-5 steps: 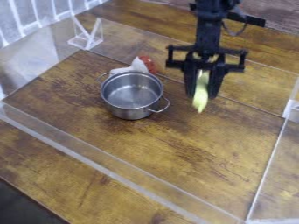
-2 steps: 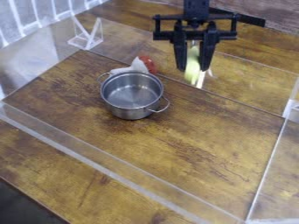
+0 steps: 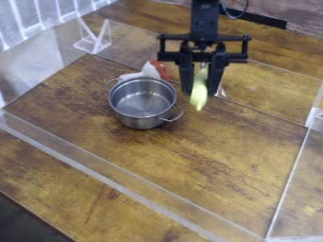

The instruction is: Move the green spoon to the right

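Here are the jaws, shut on the spoon, its yellow-green handle hanging below them, pointing down toward the counter! The arm is reaching in from the top of the view, black and upright, its wide crosspiece spreading out to both sides just above the jaws. The spoon is showing to the pot's right as the camera sees it, near the pot's handle, and whether its lower end is touching the wood is too hard to tell. Over on the left of it, the pot is sitting upright on the brown wooden counter, round, steel and shiny, its two handles sticking out at opposite sides. Just behind the pot, a small red thing is lying beside something whitish, both too blurred to name. Farther out, a clear stand is standing near the upper left corner, and transparent edging is running along the counter's near side.
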